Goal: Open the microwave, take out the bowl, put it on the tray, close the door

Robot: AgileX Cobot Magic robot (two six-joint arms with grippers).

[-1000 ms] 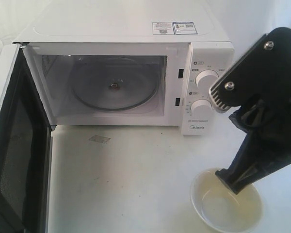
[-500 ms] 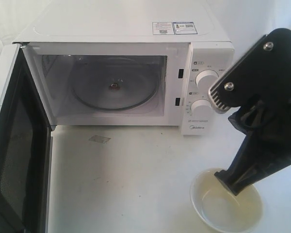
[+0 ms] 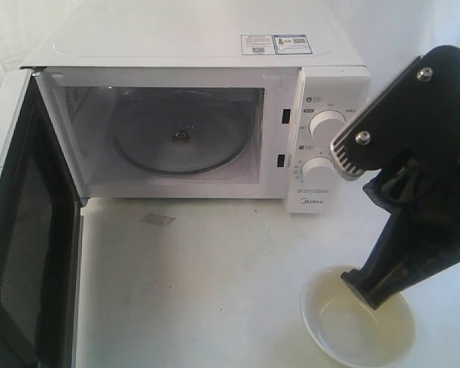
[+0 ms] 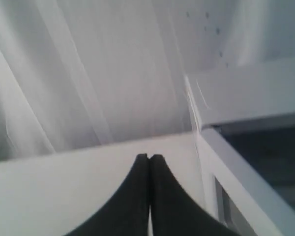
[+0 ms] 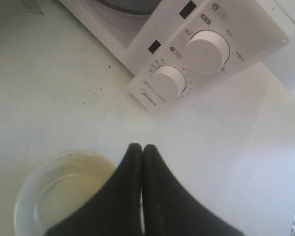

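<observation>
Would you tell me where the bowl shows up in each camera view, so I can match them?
Exterior view: the bowl is at the lower right, in front of the two white knobs.
Left wrist view: not in it.
Right wrist view: the bowl lies partly behind the right gripper, with the knobs beyond.
Shared landmark: the knobs, in the exterior and right wrist views only.

The right tool [image 3: 370, 294] is angular matte black with two silver screws [image 3: 363, 137] and a ribbed pale strip [image 3: 346, 159], ending in tapered black fingers [image 5: 128, 191] like the left tool [image 4: 149, 157].
</observation>
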